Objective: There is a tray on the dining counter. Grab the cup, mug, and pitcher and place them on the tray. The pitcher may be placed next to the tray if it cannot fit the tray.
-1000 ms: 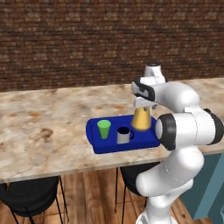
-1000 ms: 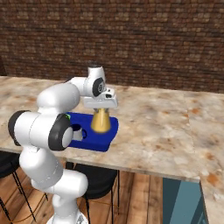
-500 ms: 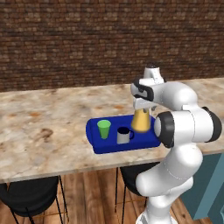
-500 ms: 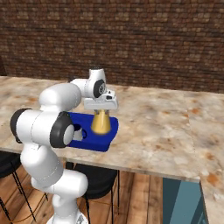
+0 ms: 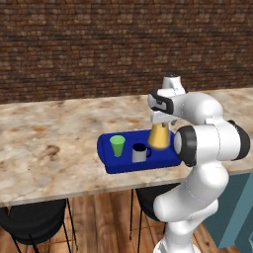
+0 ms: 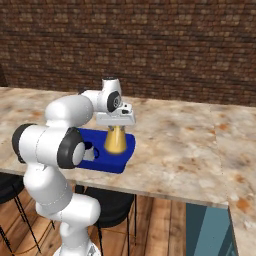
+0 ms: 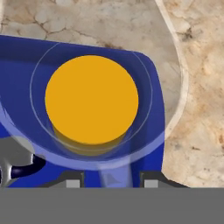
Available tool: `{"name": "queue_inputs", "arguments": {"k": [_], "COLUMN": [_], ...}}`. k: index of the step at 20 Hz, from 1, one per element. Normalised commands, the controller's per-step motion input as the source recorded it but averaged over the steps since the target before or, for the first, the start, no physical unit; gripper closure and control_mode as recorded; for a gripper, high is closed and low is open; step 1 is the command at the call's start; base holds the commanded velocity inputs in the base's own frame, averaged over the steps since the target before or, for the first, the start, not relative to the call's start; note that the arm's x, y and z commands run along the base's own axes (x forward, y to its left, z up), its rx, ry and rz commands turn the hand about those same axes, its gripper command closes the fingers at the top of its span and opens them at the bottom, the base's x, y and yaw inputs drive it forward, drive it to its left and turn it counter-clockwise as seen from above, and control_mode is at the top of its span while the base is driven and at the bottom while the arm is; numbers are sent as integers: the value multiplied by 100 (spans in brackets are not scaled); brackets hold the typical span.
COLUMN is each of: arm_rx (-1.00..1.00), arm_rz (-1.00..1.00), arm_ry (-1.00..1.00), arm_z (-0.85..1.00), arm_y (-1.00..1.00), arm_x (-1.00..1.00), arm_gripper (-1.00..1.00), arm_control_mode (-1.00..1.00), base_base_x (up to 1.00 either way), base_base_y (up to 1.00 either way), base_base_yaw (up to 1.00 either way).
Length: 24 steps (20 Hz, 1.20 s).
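Arm reaches fwd, wrist bent down; gripper (image 5: 161, 120) points straight down directly above the pitcher (image 5: 159, 137), fingers (image 7: 72, 180) either side of its handle, jaws part-closed on it.

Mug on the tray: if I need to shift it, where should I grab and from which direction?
Come from straight above and pinch the mug across its rim. It stands upright; its dark handle points toward the pitcher, and the cup crowds the other side.

Dark brick wall (image 5: 74, 44) behind, wooden plank floor (image 5: 99, 222), black stools (image 5: 34, 225), teal cabinet (image 6: 207, 230) at the side.
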Motion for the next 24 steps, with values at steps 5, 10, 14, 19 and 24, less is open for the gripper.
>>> {"name": "queue_inputs", "arguments": {"k": [5, 10, 14, 19, 24], "arm_rx": [0, 0, 0, 0, 0], "arm_rz": [0, 0, 0, 0, 0], "arm_ry": [2, 0, 4, 1, 0], "arm_z": [-2, 0, 0, 0, 0], "arm_y": [0, 0, 0, 2, 22], "arm_x": [0, 0, 0, 0, 0], "arm_gripper": [-100, -100, -100, -100, -100], "arm_control_mode": [-100, -100, -100, -100, -100], "base_base_x": [0, 0, 0, 0, 0], "base_base_y": [0, 0, 0, 0, 0], "base_base_yaw": [0, 0, 0, 0, 0]}}
